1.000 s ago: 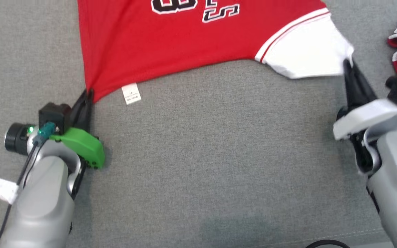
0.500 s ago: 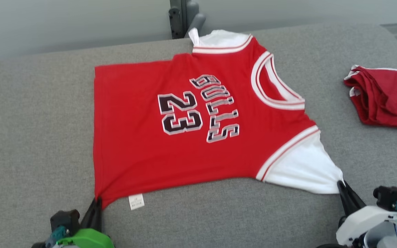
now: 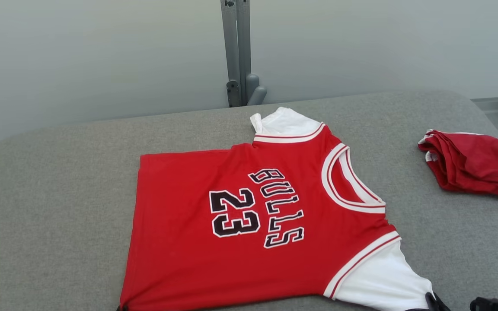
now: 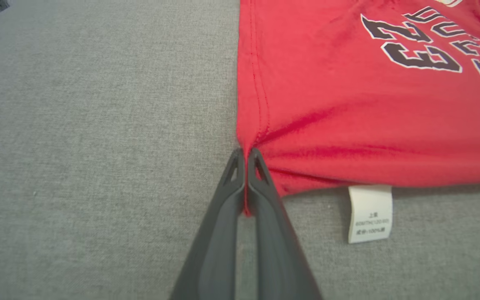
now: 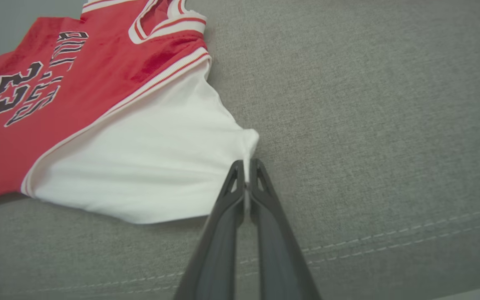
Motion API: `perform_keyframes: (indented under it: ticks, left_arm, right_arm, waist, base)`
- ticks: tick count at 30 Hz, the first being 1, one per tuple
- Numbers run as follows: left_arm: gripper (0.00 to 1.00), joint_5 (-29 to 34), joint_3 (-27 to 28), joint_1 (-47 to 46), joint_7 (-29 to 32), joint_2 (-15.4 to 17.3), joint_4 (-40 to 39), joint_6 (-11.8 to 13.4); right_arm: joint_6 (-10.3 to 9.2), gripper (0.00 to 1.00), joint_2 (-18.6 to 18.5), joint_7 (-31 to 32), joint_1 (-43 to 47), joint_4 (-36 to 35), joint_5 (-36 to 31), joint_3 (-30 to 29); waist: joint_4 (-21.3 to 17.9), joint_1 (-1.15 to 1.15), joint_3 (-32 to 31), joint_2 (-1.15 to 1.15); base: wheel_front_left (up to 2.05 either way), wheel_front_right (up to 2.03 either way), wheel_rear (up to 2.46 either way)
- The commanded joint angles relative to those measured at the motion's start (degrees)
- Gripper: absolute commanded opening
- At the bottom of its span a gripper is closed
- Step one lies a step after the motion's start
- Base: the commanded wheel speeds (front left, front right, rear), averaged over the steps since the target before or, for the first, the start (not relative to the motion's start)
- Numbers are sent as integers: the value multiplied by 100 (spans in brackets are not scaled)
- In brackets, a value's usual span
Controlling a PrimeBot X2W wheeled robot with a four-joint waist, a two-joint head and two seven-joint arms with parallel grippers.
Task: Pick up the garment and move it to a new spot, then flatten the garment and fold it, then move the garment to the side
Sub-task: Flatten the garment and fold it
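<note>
The garment [image 3: 231,224] is a red jersey with white sleeves and black "BULLS 23" lettering, spread flat on the grey cushioned surface [image 3: 59,194]. In the left wrist view my left gripper [image 4: 246,152] is shut on the jersey's [image 4: 348,104] red hem corner, beside a white care label [image 4: 369,212]. In the right wrist view my right gripper [image 5: 246,163] is shut on the tip of the white sleeve [image 5: 152,166]. At the head view's bottom right edge, the right gripper's dark fingers [image 3: 434,301] meet that sleeve [image 3: 383,276].
A second red garment [image 3: 469,162], bundled up, lies at the right of the surface. A grey metal post [image 3: 237,52] stands behind the far edge against a pale wall. Bare grey fabric stretches to the left of the jersey.
The head camera has tilted upward, so the jersey, far edge and wall came into view while both grippers slid to the bottom edge. Both grips on the jersey's corners are unchanged.
</note>
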Motion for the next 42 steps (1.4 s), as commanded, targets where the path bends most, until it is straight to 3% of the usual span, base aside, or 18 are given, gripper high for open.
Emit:
perform_keyframes:
  ticks: [1, 7, 15, 24, 42]
  left_arm:
    - [0, 39, 87, 115, 2, 22, -24, 15]
    - [0, 168, 158, 184, 2, 0, -452, -25]
    - [0, 201, -125, -271, 2, -35, -1117, -44]
    - [0, 193, -267, -867, 2, 126, -891, -41]
    - [0, 382, -330, -2027, 2, 32, -287, -42]
  right_arm:
    - [-17, 0, -14, -15, 126, -18, 20, -8]
    - [-17, 0, -25, -15, 221, -407, 174, -151]
    - [-14, 0, 19, -15, -575, -1153, 70, -245]
    - [-13, 0, 30, -15, -1703, -585, -252, -65]
    - [-13, 0, 157, -15, -3159, 335, -1090, -317]
  waist:
    - [77, 1, -139, 0]
    - [130, 1, -95, 0]
    - [242, 1, 243, 0]
    - [265, 1, 445, 0]
    - [413, 1, 1306, 0]
  base:
    - [0, 0, 0]
    - [0, 0, 0]
    - [0, 0, 0]
    - [0, 0, 0]
    - [0, 0, 0]
